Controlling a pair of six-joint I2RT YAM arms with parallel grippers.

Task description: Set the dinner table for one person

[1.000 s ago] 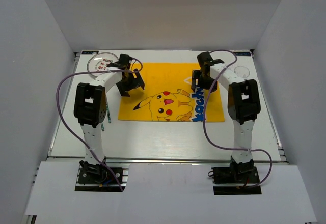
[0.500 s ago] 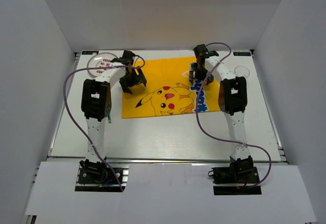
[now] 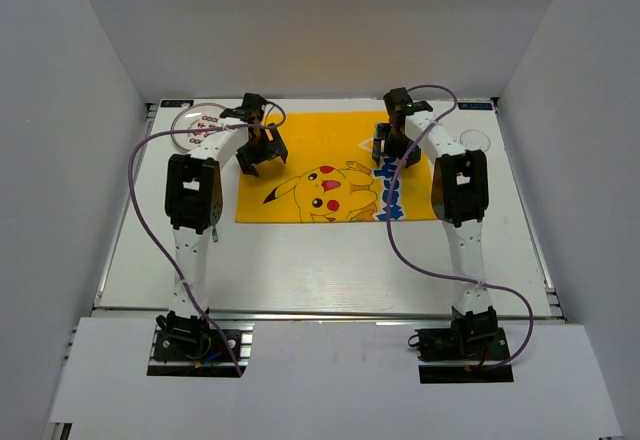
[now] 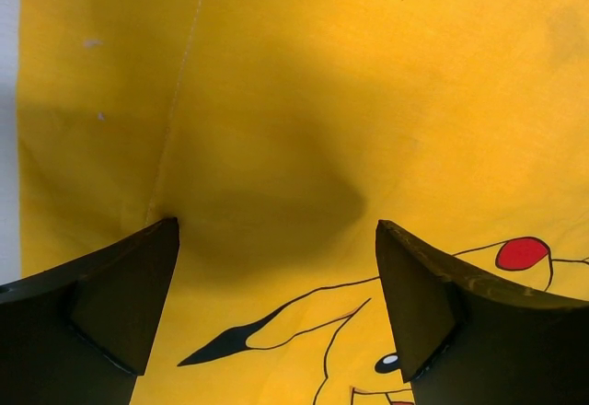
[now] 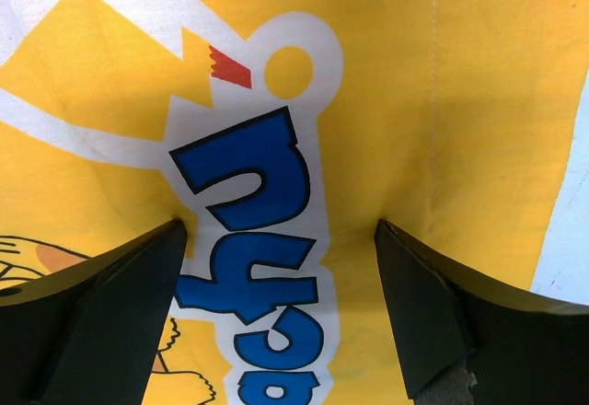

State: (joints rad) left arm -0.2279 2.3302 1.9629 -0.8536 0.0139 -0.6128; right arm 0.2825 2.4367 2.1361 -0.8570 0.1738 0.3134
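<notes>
The white dinner table (image 3: 300, 260) carries a yellow cartoon-printed placemat (image 3: 335, 165) lying flat at its far middle. My left gripper (image 3: 262, 152) is open over the mat's far left part. In the left wrist view (image 4: 276, 224) its fingertips (image 4: 138, 276) touch the yellow cloth (image 4: 276, 101), which puckers slightly at them. My right gripper (image 3: 388, 148) is open over the mat's far right part. In the right wrist view (image 5: 281, 225) its fingertips (image 5: 414, 285) straddle the blue lettering (image 5: 258, 239) and touch the cloth. Neither gripper holds anything.
A clear glass plate with a small pattern (image 3: 198, 123) sits at the far left corner. A clear glass piece (image 3: 472, 142) sits right of the mat near the right arm. White walls enclose the table; the metal rail (image 3: 320, 312) runs along the front edge.
Both grippers moved toward the far side and the placemat slid with them, away from the front edge. Both stay open.
</notes>
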